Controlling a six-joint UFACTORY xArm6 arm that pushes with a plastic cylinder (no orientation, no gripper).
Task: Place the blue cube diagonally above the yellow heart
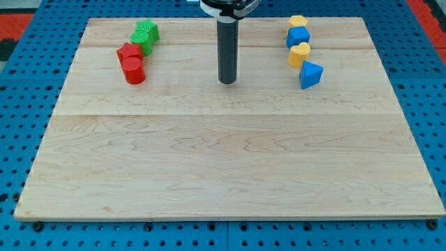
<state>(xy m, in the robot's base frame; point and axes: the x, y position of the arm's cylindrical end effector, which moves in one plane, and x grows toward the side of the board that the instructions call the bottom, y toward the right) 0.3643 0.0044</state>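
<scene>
The blue cube [298, 36] sits near the view's top right, between a yellow block [297, 21] above it and the yellow heart [299, 54] just below it, touching both. A blue triangular block [311, 74] lies below the heart. My tip [228, 81] rests on the board near the top centre, about a hundred pixels to the left of the heart and lower than the blue cube, touching no block.
At the view's top left lie a green block [145, 35], a red star-like block [128, 52] and a red cylinder [134, 70], close together. The wooden board [223, 160] lies on a blue pegboard table.
</scene>
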